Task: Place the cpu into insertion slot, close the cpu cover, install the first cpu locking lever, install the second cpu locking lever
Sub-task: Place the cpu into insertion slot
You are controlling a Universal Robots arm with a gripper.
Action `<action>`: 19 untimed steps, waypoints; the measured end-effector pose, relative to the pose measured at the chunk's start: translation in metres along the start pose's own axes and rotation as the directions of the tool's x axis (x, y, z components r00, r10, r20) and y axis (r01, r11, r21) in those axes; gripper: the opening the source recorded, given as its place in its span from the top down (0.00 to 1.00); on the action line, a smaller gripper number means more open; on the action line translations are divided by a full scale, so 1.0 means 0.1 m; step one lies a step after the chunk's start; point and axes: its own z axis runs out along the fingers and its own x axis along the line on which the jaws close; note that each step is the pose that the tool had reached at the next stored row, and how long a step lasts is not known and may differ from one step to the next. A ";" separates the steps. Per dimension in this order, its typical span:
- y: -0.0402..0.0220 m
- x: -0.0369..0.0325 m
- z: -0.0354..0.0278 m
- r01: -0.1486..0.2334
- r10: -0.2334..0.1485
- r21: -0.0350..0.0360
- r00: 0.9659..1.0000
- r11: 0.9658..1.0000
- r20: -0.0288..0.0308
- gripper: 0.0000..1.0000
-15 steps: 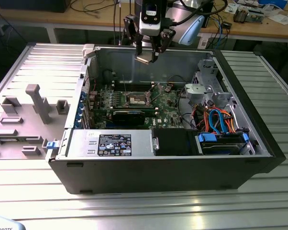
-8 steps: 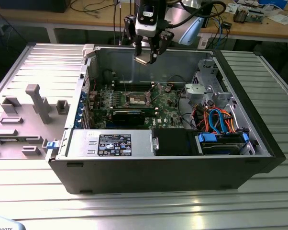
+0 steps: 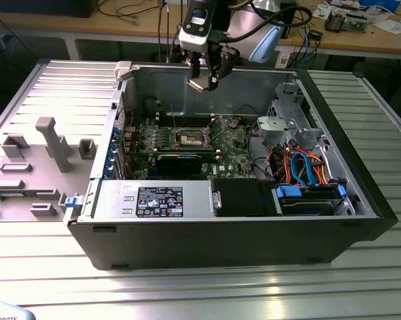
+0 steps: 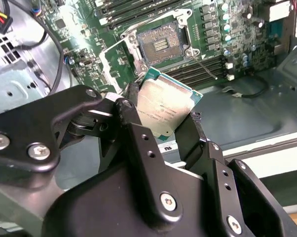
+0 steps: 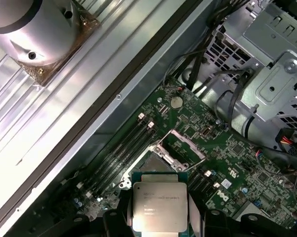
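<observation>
- Hand pinches the cpu by two opposite edges. Its black fingers are pressed against the chip's sides, and the dull silver top faces the camera in both wrist views.
- In the exterior view the hand hangs over the open computer case, near its far wall and well above the green motherboard. The case stands on a ribbed metal surface.
- Down on the board, the insertion slot lies bare with its dark centre exposed, well apart from the cpu. The cpu cover is swung up just beside it, so the way in looks open.
- My reading is that the chip is in transit to the slot, and none of the four steps is finished.
- Doing this step well probably means holding the chip level and squaring its edges to the slot's pale rim.
- It likely also means coming straight down rather than sliding in, since the slot's contacts look delicate.
- The fingers likely need to clear the raised cover frame on the way.
</observation>
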 end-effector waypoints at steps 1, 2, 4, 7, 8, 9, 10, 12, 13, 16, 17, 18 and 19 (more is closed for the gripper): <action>-0.001 0.000 0.003 -0.014 0.014 -0.001 1.000 1.000 0.001 0.46; -0.001 0.000 0.008 -0.033 0.033 -0.002 0.999 0.999 0.002 0.46; -0.001 -0.001 0.015 -0.060 0.060 -0.003 0.998 0.998 0.003 0.46; -0.002 -0.002 0.032 -0.118 0.118 -0.006 0.993 0.993 0.007 0.46; -0.002 -0.002 0.036 -0.129 0.129 -0.006 0.992 0.992 0.007 0.46; -0.003 -0.002 0.039 -0.139 0.139 -0.007 0.990 0.990 0.008 0.46; -0.003 -0.002 0.042 -0.150 0.150 -0.008 0.989 0.989 0.009 0.46; -0.003 -0.002 0.049 -0.177 0.177 -0.009 0.984 0.984 0.010 0.46; -0.003 -0.003 0.055 -0.197 0.197 -0.010 0.980 0.980 0.011 0.46; -0.004 -0.003 0.064 -0.233 0.233 -0.012 0.972 0.972 0.013 0.46; -0.004 -0.003 0.065 -0.242 0.243 -0.013 0.970 0.970 0.013 0.46; -0.004 -0.003 0.065 -0.245 0.245 -0.013 0.969 0.969 0.014 0.46; -0.004 -0.003 0.066 -0.246 0.246 -0.013 0.969 0.969 0.014 0.46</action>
